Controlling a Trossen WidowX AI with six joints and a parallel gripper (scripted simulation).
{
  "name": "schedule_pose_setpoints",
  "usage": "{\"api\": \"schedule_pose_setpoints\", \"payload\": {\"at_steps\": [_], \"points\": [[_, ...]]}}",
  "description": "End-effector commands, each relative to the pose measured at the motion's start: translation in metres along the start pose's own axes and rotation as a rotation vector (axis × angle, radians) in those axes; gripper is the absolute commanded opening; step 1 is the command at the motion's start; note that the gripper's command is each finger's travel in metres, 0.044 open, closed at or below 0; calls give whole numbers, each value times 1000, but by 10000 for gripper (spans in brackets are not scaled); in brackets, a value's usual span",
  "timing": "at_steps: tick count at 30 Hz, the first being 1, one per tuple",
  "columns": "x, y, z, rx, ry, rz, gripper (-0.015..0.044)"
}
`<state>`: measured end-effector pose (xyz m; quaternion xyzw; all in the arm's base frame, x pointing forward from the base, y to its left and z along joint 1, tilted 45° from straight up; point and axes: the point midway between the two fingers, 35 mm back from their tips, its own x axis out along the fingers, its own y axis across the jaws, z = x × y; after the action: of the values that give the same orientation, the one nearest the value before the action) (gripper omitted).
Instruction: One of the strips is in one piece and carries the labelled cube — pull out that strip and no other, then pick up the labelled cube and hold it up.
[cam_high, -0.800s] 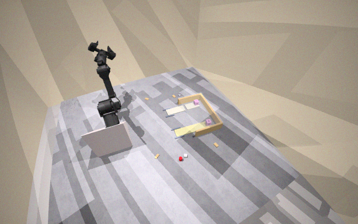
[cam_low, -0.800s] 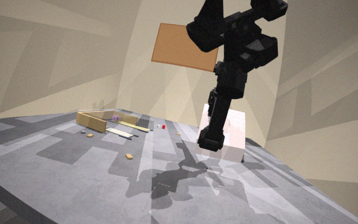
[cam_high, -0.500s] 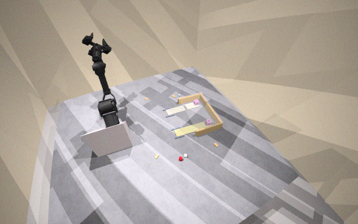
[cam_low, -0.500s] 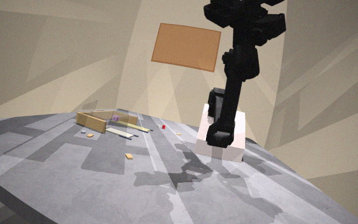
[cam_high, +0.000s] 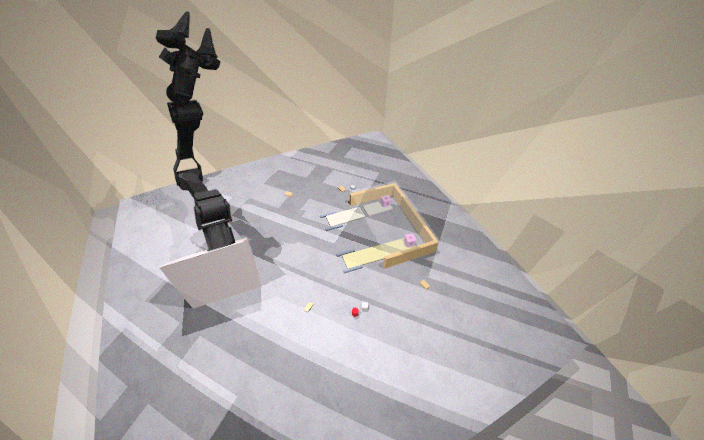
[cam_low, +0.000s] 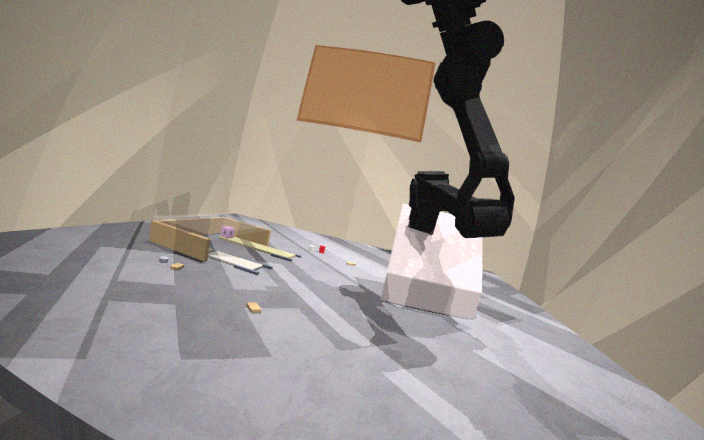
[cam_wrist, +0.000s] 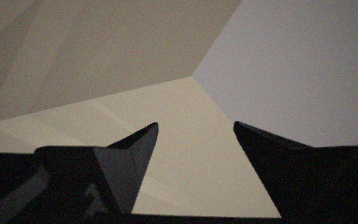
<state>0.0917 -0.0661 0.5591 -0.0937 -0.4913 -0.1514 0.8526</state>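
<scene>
My gripper (cam_high: 197, 21) (cam_wrist: 195, 125) is open and empty, raised high above the table and far from the strips; its fingers are out of frame in the exterior view. A yellow strip (cam_high: 363, 255) (cam_low: 264, 249) looks continuous and carries a pink cube (cam_high: 410, 239) (cam_low: 227, 231) at its far end. A cream strip (cam_high: 337, 217) (cam_low: 244, 260) ends at a visible break; a separate greyish piece (cam_high: 377, 208) lies beyond it, with another pink cube (cam_high: 386, 200) at its far end. Both cubes have dark marks, too small to read.
A three-sided wooden wall (cam_high: 410, 254) (cam_low: 179, 240) surrounds the strips' far ends. Thin dark rails (cam_high: 352, 269) flank the near ends. A red piece (cam_high: 355, 311) (cam_low: 322, 249), a white cube (cam_high: 364, 306) and several small orange blocks (cam_high: 424, 284) (cam_low: 253, 307) lie around. A pale box (cam_high: 212, 275) stands at the arm's base.
</scene>
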Motion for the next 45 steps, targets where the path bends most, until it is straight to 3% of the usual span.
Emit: {"api": "schedule_pose_setpoints", "payload": {"at_steps": [1, 8, 17, 25, 31, 38, 45], "points": [[-2, -23, -63, 95, 151, -14, 400], [-25, -34, -179, 273, 429, -2, 400], [-80, -3, -291, 435, 737, 64, 400], [-169, 59, -375, 657, 1074, 176, 400], [-251, 112, -404, 819, 1333, 276, 400], [-350, 166, -400, 990, 1629, 397, 400], [-359, 170, -398, 1005, 1657, 409, 400]]}}
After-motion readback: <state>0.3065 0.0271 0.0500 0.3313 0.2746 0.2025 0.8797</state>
